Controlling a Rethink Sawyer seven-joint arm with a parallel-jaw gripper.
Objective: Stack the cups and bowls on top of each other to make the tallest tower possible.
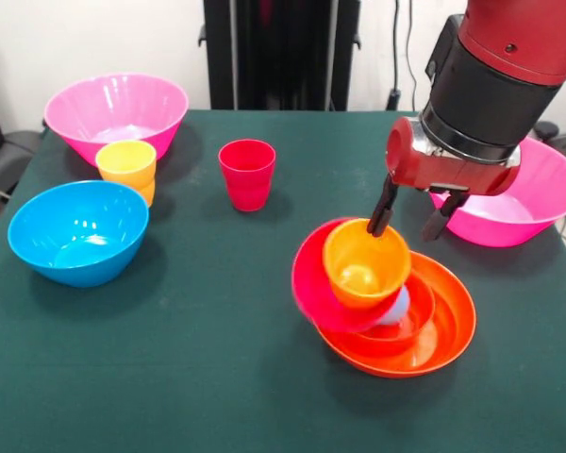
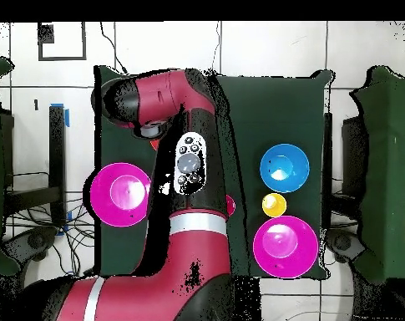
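Observation:
In the front view my gripper [image 1: 410,222] is open; one fingertip [image 1: 378,225] is at the back rim of the orange cup [image 1: 366,266]. That cup lies tilted in the small crimson bowl [image 1: 313,288], and both rest in the wide shallow orange bowl [image 1: 443,326]. A pale blue patch [image 1: 400,304] shows under them; I cannot tell what it is. The yellow cup [image 1: 126,159] stands between a pink bowl and the blue bowl. The red cup [image 1: 247,174] stands alone. The arm hides the stack in the overhead view.
One large pink bowl [image 1: 116,111] stands at the back left and another [image 1: 524,203] right behind my gripper. The blue bowl [image 1: 78,231] is at the left. Overhead shows the pink bowls [image 2: 120,194] [image 2: 285,245], blue bowl [image 2: 285,167] and yellow cup [image 2: 274,205].

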